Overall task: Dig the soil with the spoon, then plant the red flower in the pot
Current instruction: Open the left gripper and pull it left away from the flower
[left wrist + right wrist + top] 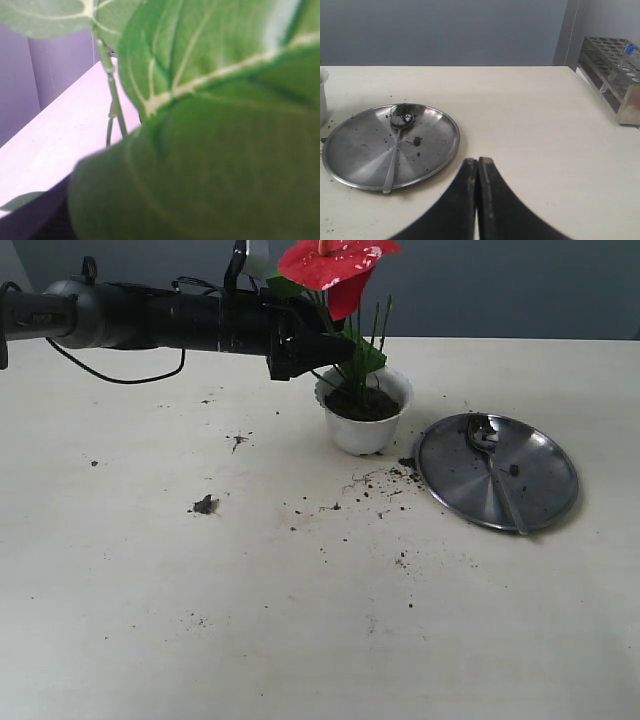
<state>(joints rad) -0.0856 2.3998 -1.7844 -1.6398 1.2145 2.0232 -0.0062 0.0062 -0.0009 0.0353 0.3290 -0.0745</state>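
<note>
Scattered soil (205, 505) lies before the pot (362, 432) holding the red flower (335, 265); right pincer (478, 162) closed, left pincer (330, 345) beside the flower, state unclear.

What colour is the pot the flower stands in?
The pot is white; the exterior view shows it best.

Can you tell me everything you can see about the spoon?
The spoon is small, shiny and silver, like metal, with an oval bowl and a slim straight handle. It lies flat, bowl up, on the round steel plate, its handle end reaching the rim. Dark soil crumbs sit in its bowl. Nothing else touches it.
</note>
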